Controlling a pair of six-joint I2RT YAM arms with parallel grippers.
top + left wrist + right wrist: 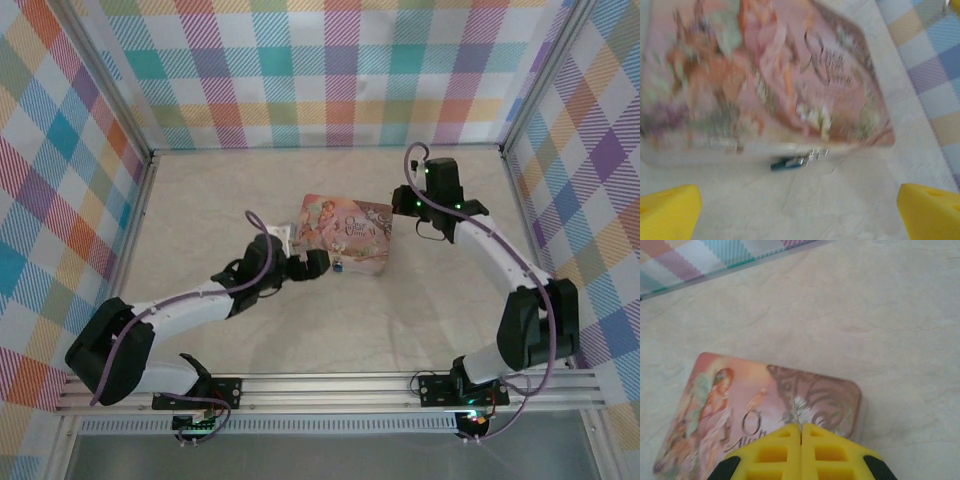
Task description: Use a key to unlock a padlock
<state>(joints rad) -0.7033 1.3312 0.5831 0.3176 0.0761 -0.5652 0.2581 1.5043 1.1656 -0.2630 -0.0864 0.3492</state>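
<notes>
Clamped tight, the right gripper (801, 430) is pinching a thin silver key (798, 415) between its yellow fingertips, with only a sliver of the metal sticking out past them, edge-on to the wrist camera. It is hovering above the right end of a pink tin (350, 230) printed with a fairy picture; the key is not touching the lid.

A small blue padlock (340, 266) is lying on the table (200, 200) right against the tin's near side wall, about midway along it. In the left wrist view it is showing as a blurred dark teal body with a bit of silver beside it, too smeared to make out its shackle.

The tin is lying flat near the middle of the table, lid up, turned slightly askew to the table's edges.

From the near left, the left gripper (318, 262) is reaching in well above the table, pointing at the tin's near side and sitting just beside the padlock. Its yellow fingertips (667, 210) are standing wide apart, grasping nothing, with the padlock ahead of the gap between them.

Checked walls (330, 70) in pastel colours are enclosing the table along its far, left and right edges.
</notes>
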